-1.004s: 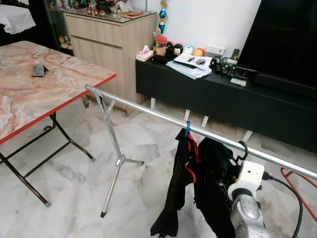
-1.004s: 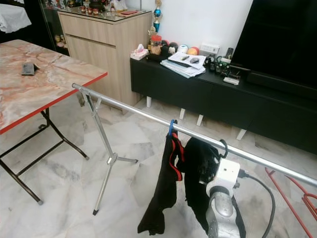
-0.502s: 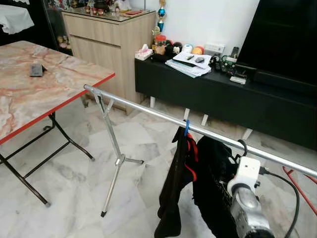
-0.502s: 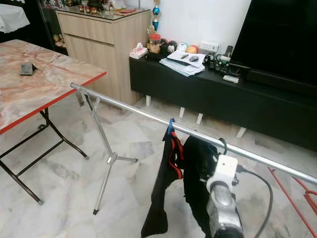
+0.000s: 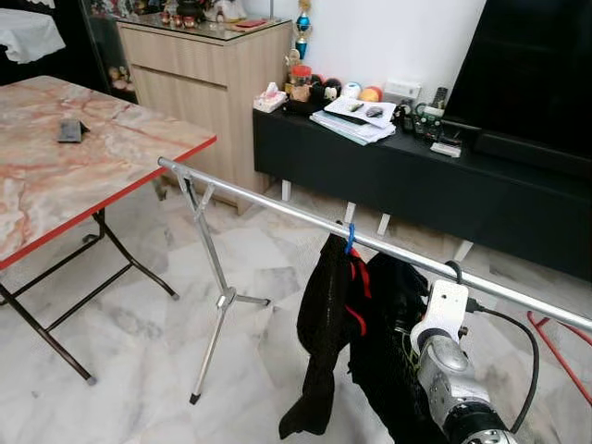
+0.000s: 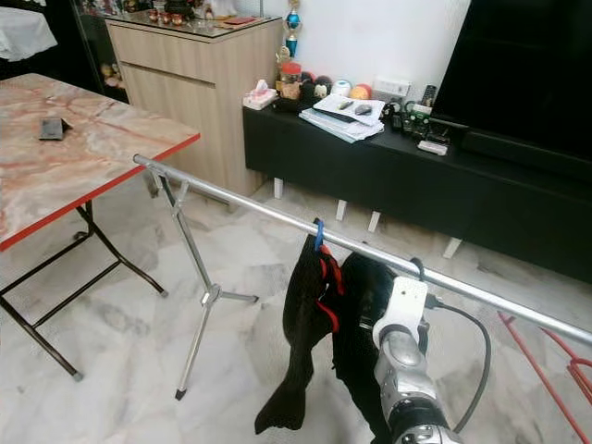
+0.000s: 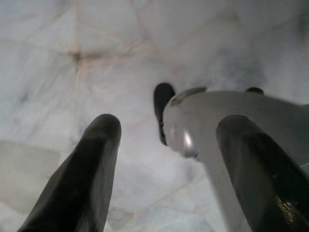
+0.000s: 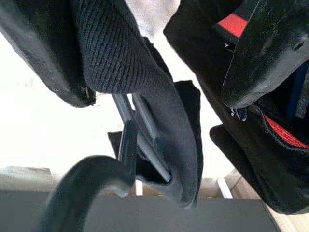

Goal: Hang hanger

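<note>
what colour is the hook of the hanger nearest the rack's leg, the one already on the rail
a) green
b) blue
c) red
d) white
b: the hanger hook that sits over the silver rail is blue, and a black garment with red trim hangs from it, with the right hand by the black clothes next to it.

It was a home living room. A large television (image 5: 546,69) stood on a low black cabinet (image 5: 407,180). A marble-topped folding desk (image 5: 65,171), a wooden sideboard (image 5: 199,79) and a clothes rail (image 5: 277,211) stood on the marble floor (image 5: 139,370).
</note>
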